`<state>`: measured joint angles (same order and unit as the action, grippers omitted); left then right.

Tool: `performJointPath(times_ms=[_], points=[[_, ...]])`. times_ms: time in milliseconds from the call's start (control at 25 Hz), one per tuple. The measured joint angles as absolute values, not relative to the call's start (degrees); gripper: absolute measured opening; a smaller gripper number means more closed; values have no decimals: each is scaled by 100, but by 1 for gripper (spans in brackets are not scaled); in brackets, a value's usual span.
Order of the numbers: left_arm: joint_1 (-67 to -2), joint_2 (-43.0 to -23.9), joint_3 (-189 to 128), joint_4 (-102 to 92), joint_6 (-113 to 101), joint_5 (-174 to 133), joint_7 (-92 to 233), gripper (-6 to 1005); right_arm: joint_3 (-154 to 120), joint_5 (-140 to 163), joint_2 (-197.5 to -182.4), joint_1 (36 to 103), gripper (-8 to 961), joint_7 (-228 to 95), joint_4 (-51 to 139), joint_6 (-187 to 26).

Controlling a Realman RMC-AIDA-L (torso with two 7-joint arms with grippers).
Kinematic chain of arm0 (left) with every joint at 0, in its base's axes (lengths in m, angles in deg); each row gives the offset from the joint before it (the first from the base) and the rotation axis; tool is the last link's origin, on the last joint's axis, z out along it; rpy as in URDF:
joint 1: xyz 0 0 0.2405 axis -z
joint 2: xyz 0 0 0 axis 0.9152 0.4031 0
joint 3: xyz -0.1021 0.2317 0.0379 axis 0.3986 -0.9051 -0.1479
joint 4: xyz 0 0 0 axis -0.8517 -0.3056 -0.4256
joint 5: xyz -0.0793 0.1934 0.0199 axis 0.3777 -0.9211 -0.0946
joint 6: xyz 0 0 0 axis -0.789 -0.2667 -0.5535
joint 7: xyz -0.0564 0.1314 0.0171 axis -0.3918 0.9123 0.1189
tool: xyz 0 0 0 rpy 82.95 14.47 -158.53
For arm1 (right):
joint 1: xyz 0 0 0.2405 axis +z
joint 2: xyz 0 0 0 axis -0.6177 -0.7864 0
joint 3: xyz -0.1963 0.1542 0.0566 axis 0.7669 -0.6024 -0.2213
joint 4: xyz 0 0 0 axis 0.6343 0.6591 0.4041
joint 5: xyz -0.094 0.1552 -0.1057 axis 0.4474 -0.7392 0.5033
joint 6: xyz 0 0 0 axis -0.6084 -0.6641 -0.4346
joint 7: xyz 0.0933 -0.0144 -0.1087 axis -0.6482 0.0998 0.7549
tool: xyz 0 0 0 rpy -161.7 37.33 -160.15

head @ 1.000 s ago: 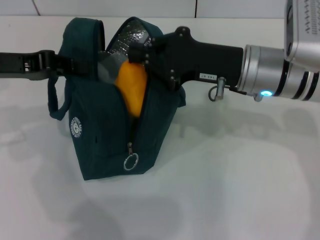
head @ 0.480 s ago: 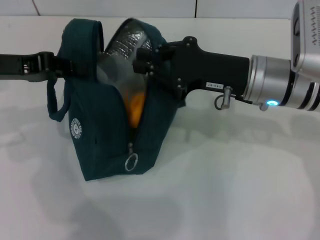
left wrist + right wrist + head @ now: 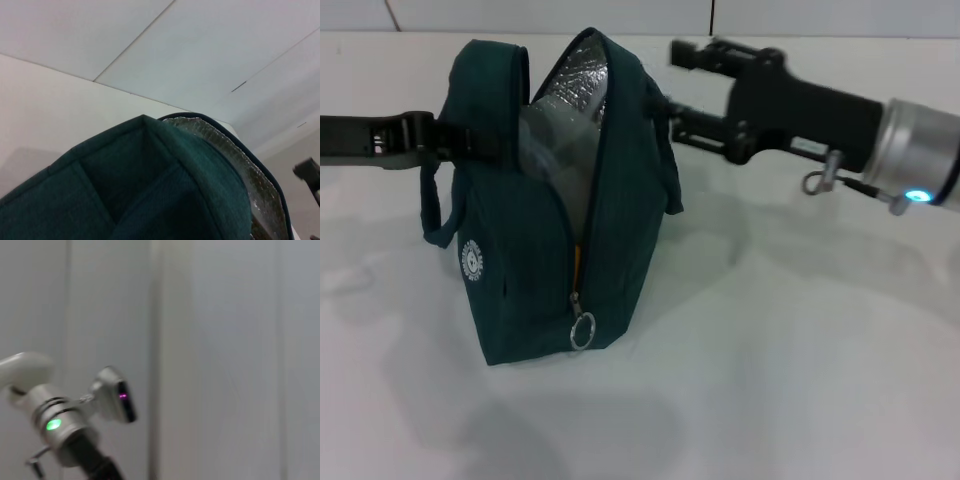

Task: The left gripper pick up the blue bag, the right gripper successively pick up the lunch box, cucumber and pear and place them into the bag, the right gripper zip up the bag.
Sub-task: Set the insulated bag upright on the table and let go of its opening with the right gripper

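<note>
Nearest to me in the head view, low in the centre-left of the frame, I see the metal zip-pull ring (image 3: 582, 331) hanging at the bottom of the blue bag (image 3: 535, 280), which stands upright on the white table (image 3: 770, 380). A thin sliver of orange, the pear (image 3: 577, 257), shows in the narrow gap just above the zip pull, so it sits inside the bag. The small white round logo (image 3: 472, 259) is on the bag's left face, and one loop handle (image 3: 433, 215) droops at its left side. Higher up, the mouth gapes open and I see the silver foil lining (image 3: 578, 88) with the pale, clear lunch box (image 3: 552, 150) inside; I cannot make out the cucumber. At the left edge, my left gripper (image 3: 448, 140) reaches in level and is clamped on the bag's upper left edge beside the handle. Farther back, in the upper right, my right gripper (image 3: 672, 84) hovers just beside the bag's top right rim, its two fingers spread apart and holding nothing. In the left wrist view the teal fabric (image 3: 150, 185) fills the lower frame.
</note>
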<state>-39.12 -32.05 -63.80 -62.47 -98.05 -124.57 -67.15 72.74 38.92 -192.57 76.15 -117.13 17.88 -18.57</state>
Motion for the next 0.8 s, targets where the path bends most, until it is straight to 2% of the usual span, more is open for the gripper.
performJointPath(times_ms=[200, 360, 600, 800], points=[[-3934, -3211, -6381, -6247, -9801, -12459, -6712, 36, 7096, 3956, -19126, 7289, 638, -11696, 1783, -1816], [-3939, -3211, -6381, -6246, -9799, -12461, -6712, 36, 7089, 4296, -19090, 7151, 638, -11696, 1783, -1771], [-3899, -3208, -6382, -6246, -9798, -12466, -6722, 36, 7087, 4833, -19203, 7111, 639, -11690, 1762, -1767], [-3874, -3206, -6381, -6246, -9798, -12467, -6738, 36, 7090, 4914, -19237, 7151, 637, -11688, 1763, -1799]])
